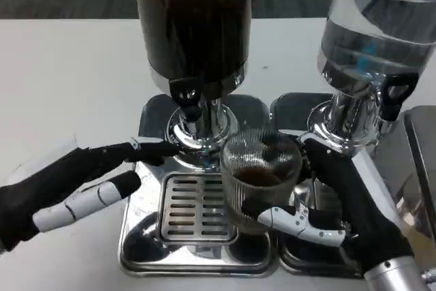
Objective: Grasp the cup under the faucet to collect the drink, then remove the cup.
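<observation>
Head view: ribbed cup (261, 172), dark drink

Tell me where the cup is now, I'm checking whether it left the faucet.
In the head view the cup sits right of centre, held by the right hand, over the drip tray and just right of the dark dispenser's faucet.

The left hand (75, 185) presents a black covering over its back and upper fingers, with one finger shelled in white segments and capped by a black tip. The right hand (340, 212) is likewise mostly black, with one finger clad in white jointed shells that show small dark fastener points. At its wrist, a silver cylindrical forearm (398, 276) section begins.
</observation>
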`<control>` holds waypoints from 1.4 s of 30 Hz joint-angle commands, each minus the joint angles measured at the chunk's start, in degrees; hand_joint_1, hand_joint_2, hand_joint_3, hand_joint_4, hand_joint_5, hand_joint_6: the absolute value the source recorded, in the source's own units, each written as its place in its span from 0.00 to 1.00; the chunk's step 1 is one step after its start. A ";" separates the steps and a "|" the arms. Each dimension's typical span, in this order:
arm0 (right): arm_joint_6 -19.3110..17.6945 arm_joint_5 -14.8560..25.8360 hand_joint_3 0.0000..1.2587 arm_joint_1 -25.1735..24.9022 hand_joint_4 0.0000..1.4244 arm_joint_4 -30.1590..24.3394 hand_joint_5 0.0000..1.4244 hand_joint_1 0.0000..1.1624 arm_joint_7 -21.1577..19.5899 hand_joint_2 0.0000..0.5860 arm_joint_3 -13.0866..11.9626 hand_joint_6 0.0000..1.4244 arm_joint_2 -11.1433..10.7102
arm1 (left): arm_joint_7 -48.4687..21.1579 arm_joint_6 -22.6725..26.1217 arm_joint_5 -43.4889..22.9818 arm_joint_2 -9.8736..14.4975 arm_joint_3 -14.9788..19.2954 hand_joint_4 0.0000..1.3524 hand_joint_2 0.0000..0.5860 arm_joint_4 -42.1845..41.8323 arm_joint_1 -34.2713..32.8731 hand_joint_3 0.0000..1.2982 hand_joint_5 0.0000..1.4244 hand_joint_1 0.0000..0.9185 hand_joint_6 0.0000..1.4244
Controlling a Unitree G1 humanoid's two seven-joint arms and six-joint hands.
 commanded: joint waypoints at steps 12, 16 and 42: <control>0.28 1.54 0.37 2.05 0.38 -4.69 0.43 0.62 0.81 0.38 -0.34 0.42 0.09 | 0.16 1.22 -1.40 -0.67 0.48 0.12 0.31 -1.38 1.17 0.19 0.14 0.00 0.07; 0.29 1.70 0.37 2.68 0.38 -5.31 0.43 0.62 0.83 0.38 -0.32 0.42 0.20 | 0.16 1.27 -1.54 -0.59 0.59 0.12 0.31 -1.12 0.99 0.19 0.14 0.00 0.07; 1.58 2.85 0.39 10.02 0.39 -13.69 0.45 0.61 1.23 0.39 0.02 0.44 0.64 | 0.12 2.66 -3.41 -1.54 0.79 0.12 0.30 -4.42 2.52 0.19 0.14 0.00 0.07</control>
